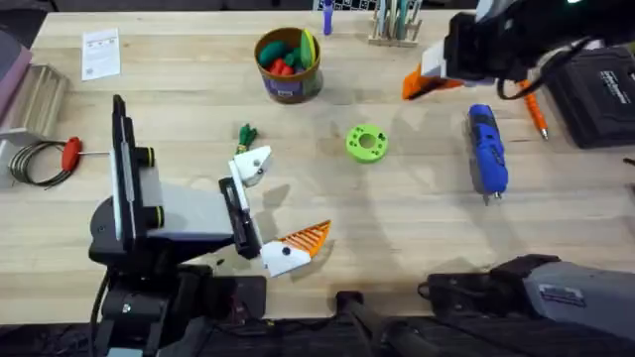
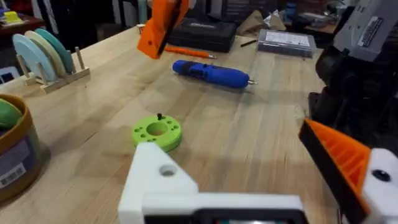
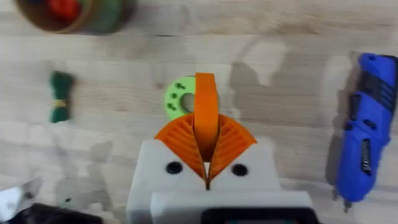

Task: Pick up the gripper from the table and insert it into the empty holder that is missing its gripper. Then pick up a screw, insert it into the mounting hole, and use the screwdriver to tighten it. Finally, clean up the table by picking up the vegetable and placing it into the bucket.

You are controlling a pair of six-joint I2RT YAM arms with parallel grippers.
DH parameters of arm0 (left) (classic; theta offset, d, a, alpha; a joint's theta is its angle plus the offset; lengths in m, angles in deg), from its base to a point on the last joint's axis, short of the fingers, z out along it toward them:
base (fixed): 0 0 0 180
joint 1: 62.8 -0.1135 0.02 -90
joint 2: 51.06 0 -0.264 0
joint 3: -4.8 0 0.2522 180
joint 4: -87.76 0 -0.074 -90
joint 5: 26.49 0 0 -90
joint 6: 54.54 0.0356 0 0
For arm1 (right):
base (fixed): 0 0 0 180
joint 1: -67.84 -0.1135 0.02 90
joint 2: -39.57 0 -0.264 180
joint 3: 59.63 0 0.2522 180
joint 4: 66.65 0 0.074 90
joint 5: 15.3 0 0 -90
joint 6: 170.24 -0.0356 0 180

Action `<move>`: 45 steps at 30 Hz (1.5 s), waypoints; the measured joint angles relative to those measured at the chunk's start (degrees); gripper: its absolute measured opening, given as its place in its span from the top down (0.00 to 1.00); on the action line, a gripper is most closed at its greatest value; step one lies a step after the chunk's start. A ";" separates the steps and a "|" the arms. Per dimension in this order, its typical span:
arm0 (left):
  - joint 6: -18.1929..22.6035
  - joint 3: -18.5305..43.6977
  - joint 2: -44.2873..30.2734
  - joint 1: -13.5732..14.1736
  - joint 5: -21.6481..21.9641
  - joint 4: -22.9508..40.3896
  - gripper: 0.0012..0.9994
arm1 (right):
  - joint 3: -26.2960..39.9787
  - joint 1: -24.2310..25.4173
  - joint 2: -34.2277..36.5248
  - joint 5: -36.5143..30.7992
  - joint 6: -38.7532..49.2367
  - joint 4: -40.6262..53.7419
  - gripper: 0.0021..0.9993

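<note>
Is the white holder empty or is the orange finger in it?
Empty. The holder is a bare white block with its mounting hole open; the gripper is clamped in the right gripper, away from it.

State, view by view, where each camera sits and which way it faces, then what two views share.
Overhead: above the arms' bases, looking down and forward over the table; the left arm shows lower left.
Left wrist: low over the table, facing across to the screwdriver; its own empty holder in front.
Right wrist: high, looking straight down; the right pincer clasps the gripper.
Shared: both wrist views show the green disc.
</note>
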 joint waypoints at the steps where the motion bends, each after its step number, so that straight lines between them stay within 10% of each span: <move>1: 0.00 0.00 0.00 -0.02 0.00 0.00 0.01 | 0.00 0.00 -0.94 1.23 -0.38 -0.43 0.99; 13: 0.00 0.00 -0.01 -0.02 0.00 0.00 0.01 | -1.00 0.00 -3.95 16.67 -2.36 -8.64 0.99; 27: 0.00 0.00 0.00 0.00 -0.01 0.00 0.01 | -25.38 -0.04 -11.29 29.74 -13.12 -42.19 0.99; 45: 0.00 0.00 0.00 -0.02 -0.02 0.00 0.01 | -28.32 1.37 -11.40 44.64 -16.89 -46.24 0.99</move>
